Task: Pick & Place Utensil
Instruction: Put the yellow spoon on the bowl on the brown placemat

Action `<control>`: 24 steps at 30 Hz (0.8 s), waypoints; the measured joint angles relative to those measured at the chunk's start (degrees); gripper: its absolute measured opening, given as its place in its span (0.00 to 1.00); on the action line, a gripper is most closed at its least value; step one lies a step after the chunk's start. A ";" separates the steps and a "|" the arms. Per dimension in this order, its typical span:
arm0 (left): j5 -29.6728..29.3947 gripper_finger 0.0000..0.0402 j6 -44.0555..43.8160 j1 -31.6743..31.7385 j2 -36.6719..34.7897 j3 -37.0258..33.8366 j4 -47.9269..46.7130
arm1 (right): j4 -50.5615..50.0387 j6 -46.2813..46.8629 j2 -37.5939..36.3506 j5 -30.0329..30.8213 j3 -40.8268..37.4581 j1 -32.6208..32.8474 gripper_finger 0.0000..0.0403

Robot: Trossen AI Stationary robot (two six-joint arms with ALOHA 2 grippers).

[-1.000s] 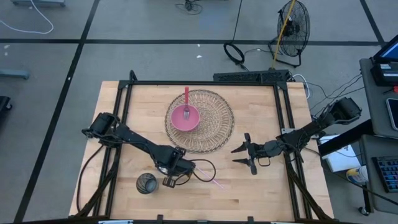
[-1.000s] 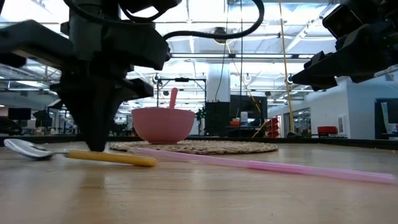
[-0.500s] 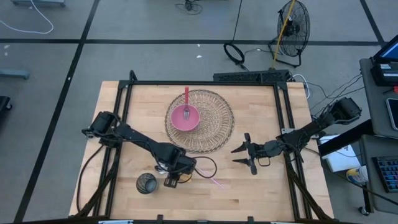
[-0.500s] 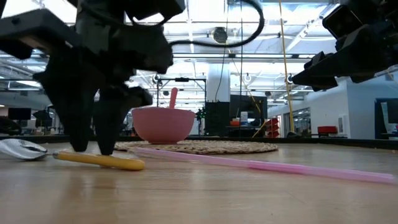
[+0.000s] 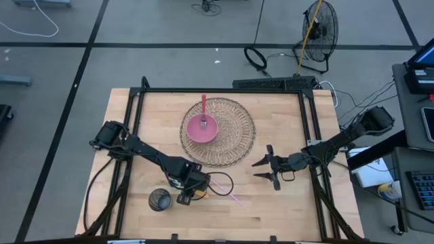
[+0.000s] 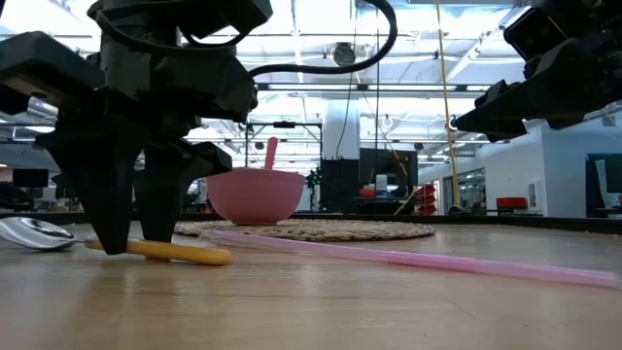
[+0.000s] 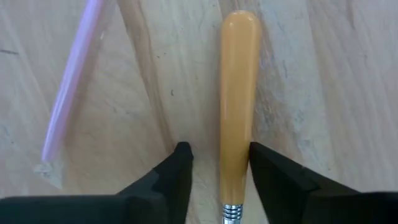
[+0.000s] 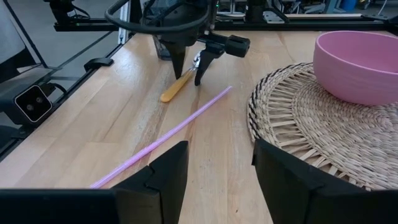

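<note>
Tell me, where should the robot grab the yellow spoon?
Probably by its yellow handle, from straight above. The spoon lies flat on the table, so only the handle's two long sides are free. The left end effector is open, one finger on each side.

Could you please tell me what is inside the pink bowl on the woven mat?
A fork with a red handle stands in the pink bowl, its handle leaning out over the rim. Nothing else shows inside from above. The woven mat under the bowl is hidden there.
</note>
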 joint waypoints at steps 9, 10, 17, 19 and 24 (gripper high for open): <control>0.38 0.16 -0.68 -0.72 -0.01 -2.49 2.93 | 0.21 0.15 0.00 0.00 0.00 0.00 0.42; 0.37 0.15 -0.68 -0.76 -0.02 -2.63 3.14 | 0.22 0.15 0.00 0.00 0.00 0.00 0.42; 0.57 0.20 -0.96 -0.85 -0.16 -3.85 4.90 | 0.22 0.17 0.00 0.02 0.00 0.00 0.42; -0.02 0.20 0.37 -0.86 -0.16 -3.93 5.56 | 0.25 0.17 0.00 0.02 0.00 0.00 0.42; -3.61 0.12 2.87 -1.03 -0.16 -3.29 5.19 | 0.24 0.45 0.00 0.00 0.00 0.00 0.42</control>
